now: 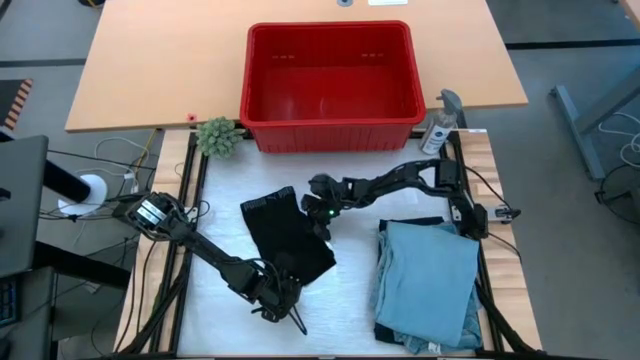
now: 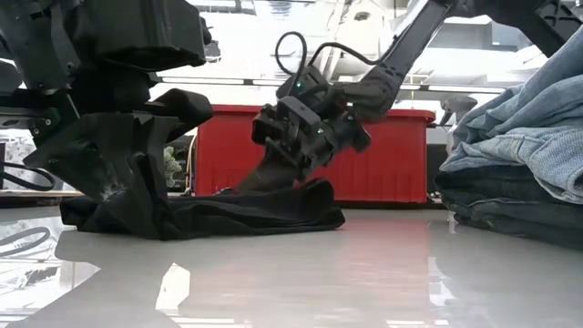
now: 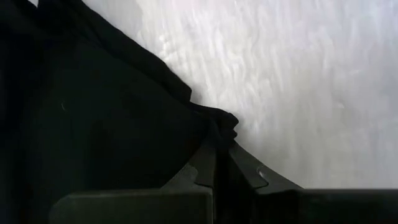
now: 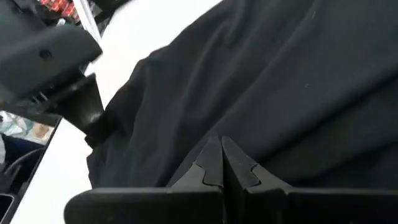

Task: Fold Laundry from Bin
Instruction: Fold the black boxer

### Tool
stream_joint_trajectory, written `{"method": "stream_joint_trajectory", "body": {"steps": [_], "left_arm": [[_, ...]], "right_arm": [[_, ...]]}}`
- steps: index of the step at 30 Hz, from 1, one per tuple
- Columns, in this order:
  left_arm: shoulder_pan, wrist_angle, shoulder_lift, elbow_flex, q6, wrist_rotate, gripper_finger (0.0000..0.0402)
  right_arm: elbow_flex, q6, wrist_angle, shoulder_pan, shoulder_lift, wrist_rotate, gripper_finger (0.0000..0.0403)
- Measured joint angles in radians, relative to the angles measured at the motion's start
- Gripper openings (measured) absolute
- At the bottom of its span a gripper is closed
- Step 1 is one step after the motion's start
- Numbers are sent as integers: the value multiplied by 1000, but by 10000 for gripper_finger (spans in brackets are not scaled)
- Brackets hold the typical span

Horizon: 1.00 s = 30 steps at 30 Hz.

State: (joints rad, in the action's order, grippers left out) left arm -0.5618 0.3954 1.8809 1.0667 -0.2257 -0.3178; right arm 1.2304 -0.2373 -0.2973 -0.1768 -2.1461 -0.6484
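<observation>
Both arms are on the black garment (image 1: 285, 238), lying mid-bench just in front of the red bin (image 1: 330, 80). Left tool (image 1: 278, 297) is pinched tight on its near corner, right tool (image 1: 318, 208) clamped on the right edge. Folded light blue pieces (image 1: 428, 280) are stacked on the right.

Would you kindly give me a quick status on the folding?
Both hands shut on the black garment: left hand at its near edge, right hand at its right edge. Bin empty. Nothing in the way.
</observation>
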Motion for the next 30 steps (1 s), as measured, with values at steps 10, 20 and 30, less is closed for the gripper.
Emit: {"method": "stream_joint_trajectory", "body": {"steps": [10,20,30], "left_arm": [[3,28,-45,-7,-12,-61,0],[4,30,-173,-3,-82,-181,0],[4,31,-188,-2,-114,-220,0]], "right_arm": [[1,36,109,-15,0,32,15],[1,83,163,-1,1,148,15],[1,85,252,6,2,191,15]]}}
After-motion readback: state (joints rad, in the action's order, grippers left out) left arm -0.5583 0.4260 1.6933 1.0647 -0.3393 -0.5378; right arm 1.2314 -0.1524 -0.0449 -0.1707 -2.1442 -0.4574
